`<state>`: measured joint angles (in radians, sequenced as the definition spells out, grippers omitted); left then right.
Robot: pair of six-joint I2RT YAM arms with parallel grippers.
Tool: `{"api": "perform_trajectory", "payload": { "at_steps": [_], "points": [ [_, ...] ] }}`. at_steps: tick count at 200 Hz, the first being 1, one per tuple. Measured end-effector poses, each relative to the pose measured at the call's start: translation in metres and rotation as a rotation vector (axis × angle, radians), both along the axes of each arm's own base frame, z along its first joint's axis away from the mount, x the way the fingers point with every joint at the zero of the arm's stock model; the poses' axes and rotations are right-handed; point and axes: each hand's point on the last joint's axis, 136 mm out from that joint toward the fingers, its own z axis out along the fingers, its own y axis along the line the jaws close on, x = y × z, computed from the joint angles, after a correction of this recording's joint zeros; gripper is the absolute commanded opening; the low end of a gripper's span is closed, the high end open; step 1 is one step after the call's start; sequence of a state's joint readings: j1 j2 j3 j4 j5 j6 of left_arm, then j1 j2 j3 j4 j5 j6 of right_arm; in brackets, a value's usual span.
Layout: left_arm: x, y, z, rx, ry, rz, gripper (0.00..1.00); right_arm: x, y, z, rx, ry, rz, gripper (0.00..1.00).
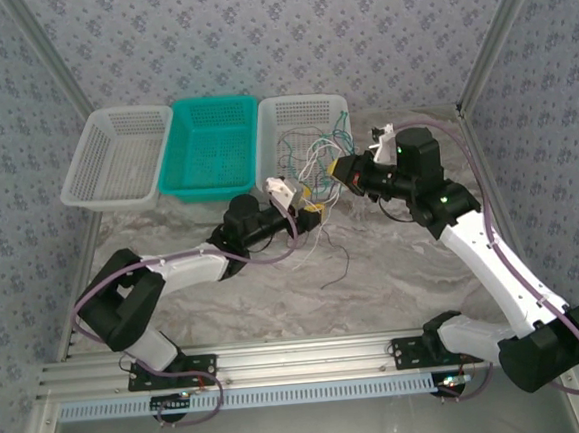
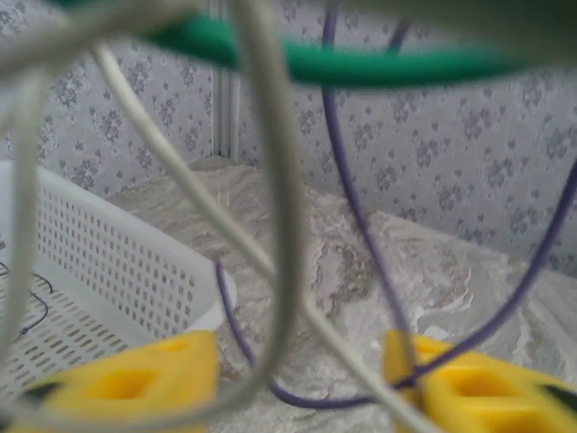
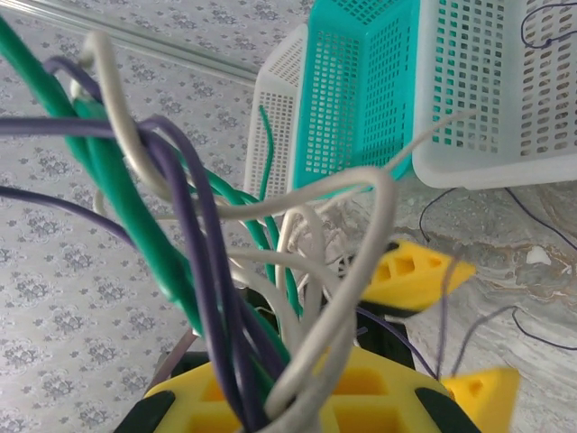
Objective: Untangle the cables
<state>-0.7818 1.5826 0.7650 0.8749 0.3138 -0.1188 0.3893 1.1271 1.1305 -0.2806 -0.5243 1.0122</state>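
Top external shows the right claw clenched on the cables near the far right basket; the left claw stands released, cables passing between its fingers.

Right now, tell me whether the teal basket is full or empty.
Empty: the teal basket has a bare floor; cables hang over the right basket.

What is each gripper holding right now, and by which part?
The right gripper is shut on the cables, pinching green, purple and white strands as one bunch at the tangle. The left gripper, fingers apart, straddles strands without gripping.
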Motion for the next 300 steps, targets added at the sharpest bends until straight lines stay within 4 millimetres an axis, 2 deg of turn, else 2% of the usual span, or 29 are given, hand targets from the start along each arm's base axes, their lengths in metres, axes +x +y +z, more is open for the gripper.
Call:
{"api": "perform_trajectory", "payload": {
  "at_steps": [5, 25, 46, 66, 74, 93, 107, 117, 130, 136, 143, 151, 158, 167, 189, 199, 212, 236, 250, 273, 296, 300],
  "points": [
    [0.0, 0.0, 0.002, -0.011, 0.001, 0.0, 0.0, 0.0, -0.001, 0.0, 0.001, 0.002, -0.002, 0.0],
    [0.0, 0.001, 0.007, -0.035, 0.02, 0.003, 0.0, 0.004, -0.01, -0.006, -0.015, 0.022, -0.03, 0.05],
    [-0.004, 0.01, 0.016, -0.062, 0.055, 0.022, 0.0, 0.012, -0.041, -0.023, -0.076, 0.062, -0.119, 0.06],
    [-0.026, 0.021, 0.046, -0.117, 0.044, -0.002, 0.0, 0.001, -0.063, -0.054, -0.134, 0.125, -0.13, 0.06],
    [-0.034, 0.027, 0.051, -0.122, 0.05, -0.006, 0.0, -0.005, -0.069, -0.064, -0.141, 0.137, -0.126, 0.07],
    [-0.049, 0.043, 0.04, -0.09, 0.103, 0.0, 0.0, -0.013, -0.085, -0.082, -0.121, 0.158, -0.128, 0.15],
    [-0.051, 0.058, 0.03, -0.067, 0.144, 0.029, 0.0, -0.015, -0.104, -0.109, -0.096, 0.218, -0.168, 0.17],
    [-0.045, 0.076, 0.029, -0.067, 0.161, 0.089, 0.0, -0.015, -0.123, -0.134, -0.107, 0.272, -0.233, 0.2],
    [-0.028, 0.111, 0.046, -0.105, 0.14, 0.217, 0.0, -0.012, -0.158, -0.174, -0.16, 0.367, -0.37, 0.23],
    [-0.023, 0.125, 0.057, -0.131, 0.118, 0.264, 0.0, -0.014, -0.17, -0.193, -0.187, 0.416, -0.412, 0.18],
    [-0.021, 0.138, 0.069, -0.16, 0.092, 0.303, 0.0, -0.018, -0.176, -0.207, -0.213, 0.452, -0.425, 0.12],
    [-0.022, 0.147, 0.08, -0.184, 0.07, 0.323, 0.0, -0.022, -0.177, -0.219, -0.23, 0.482, -0.426, 0.1],
    [-0.025, 0.151, 0.087, -0.198, 0.056, 0.329, 0.0, -0.024, -0.178, -0.223, -0.241, 0.493, -0.421, 0.11],
    [-0.027, 0.152, 0.091, -0.204, 0.048, 0.325, 0.0, -0.024, -0.177, -0.225, -0.252, 0.49, -0.413, 0.18],
    [-0.028, 0.143, 0.087, -0.172, 0.078, 0.287, 0.0, -0.019, -0.165, -0.218, -0.296, 0.411, -0.345, 0.44],
    [-0.027, 0.139, 0.081, -0.153, 0.098, 0.272, 0.0, -0.017, -0.147, -0.209, -0.346, 0.339, -0.264, 0.53],
    [-0.028, 0.137, 0.074, -0.132, 0.121, 0.261, 0.0, -0.016, -0.112, -0.187, -0.4, 0.196, -0.125, 0.63],
    [-0.031, 0.134, 0.067, -0.107, 0.149, 0.238, 0.0, -0.024, -0.038, -0.138, -0.42, -0.119, 0.122, 0.7],
    [-0.035, 0.129, 0.065, -0.083, 0.166, 0.205, 0.0, -0.034, -0.005, -0.121, -0.41, -0.256, 0.226, 0.73],
    [-0.042, 0.116, 0.065, -0.041, 0.194, 0.126, 0.0, -0.044, 0.023, -0.111, -0.415, -0.388, 0.319, 0.75],
    [-0.058, 0.099, 0.058, 0.003, 0.208, 0.033, 0.0, -0.052, 0.036, -0.109, -0.467, -0.517, 0.394, 0.78],
    [-0.062, 0.096, 0.056, 0.012, 0.211, 0.016, 0.0, -0.053, 0.038, -0.109, -0.478, -0.546, 0.407, 0.81]
  ]
}}
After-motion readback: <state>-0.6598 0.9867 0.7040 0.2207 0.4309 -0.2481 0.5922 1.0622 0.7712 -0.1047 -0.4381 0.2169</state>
